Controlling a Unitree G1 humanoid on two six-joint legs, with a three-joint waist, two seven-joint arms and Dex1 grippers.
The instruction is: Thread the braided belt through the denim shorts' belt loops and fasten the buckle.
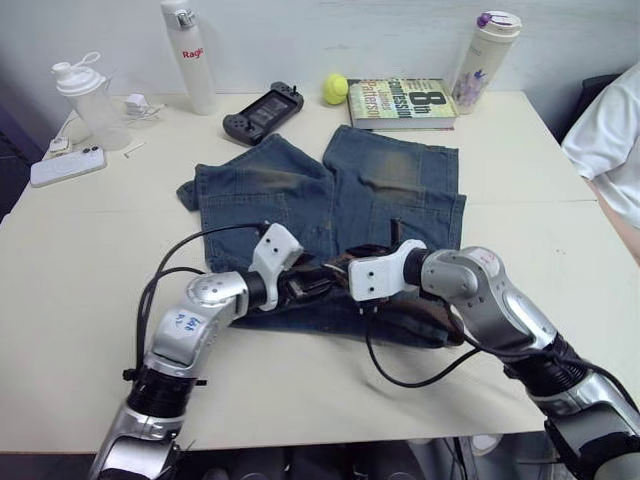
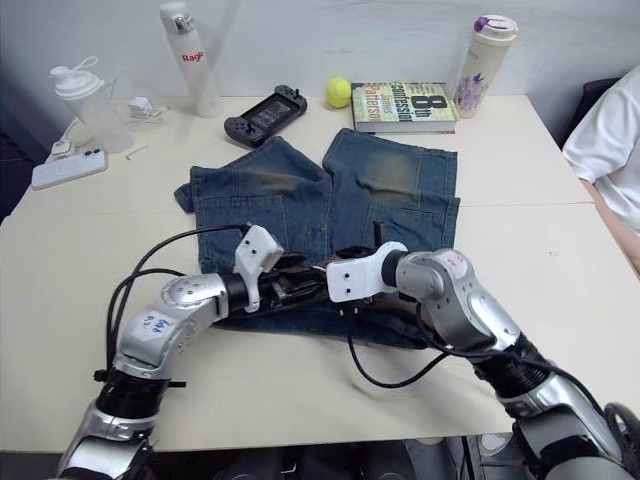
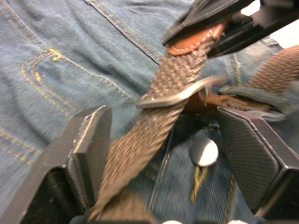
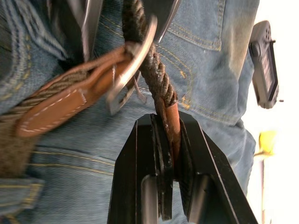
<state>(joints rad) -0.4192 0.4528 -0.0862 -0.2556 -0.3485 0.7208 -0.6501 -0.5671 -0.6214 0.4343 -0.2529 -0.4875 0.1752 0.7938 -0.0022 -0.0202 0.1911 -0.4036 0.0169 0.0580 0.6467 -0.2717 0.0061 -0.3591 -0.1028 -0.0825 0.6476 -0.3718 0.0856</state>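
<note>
The denim shorts (image 1: 330, 190) lie flat mid-table with the waistband towards me. The braided belt (image 3: 140, 144) runs along the waistband, and its brown strap shows near the right hip (image 1: 440, 325). The silver buckle (image 4: 133, 65) sits over the fly, beside the shorts' metal button (image 3: 203, 152), with the woven strap passing through its frame. My right gripper (image 4: 170, 126) is shut on the belt's leather tip just past the buckle. My left gripper (image 3: 163, 126) is open, one finger on each side of the strap below the buckle. A denim belt loop (image 3: 252, 93) crosses the belt.
At the back of the table are a book (image 1: 400, 102), a tennis ball (image 1: 335, 89), a game controller (image 1: 263, 110), a white bottle (image 1: 190, 55), a shaker bottle (image 1: 90, 95), a phone (image 1: 67, 165) and a tumbler (image 1: 485, 60). A person (image 1: 610, 150) sits at the right edge.
</note>
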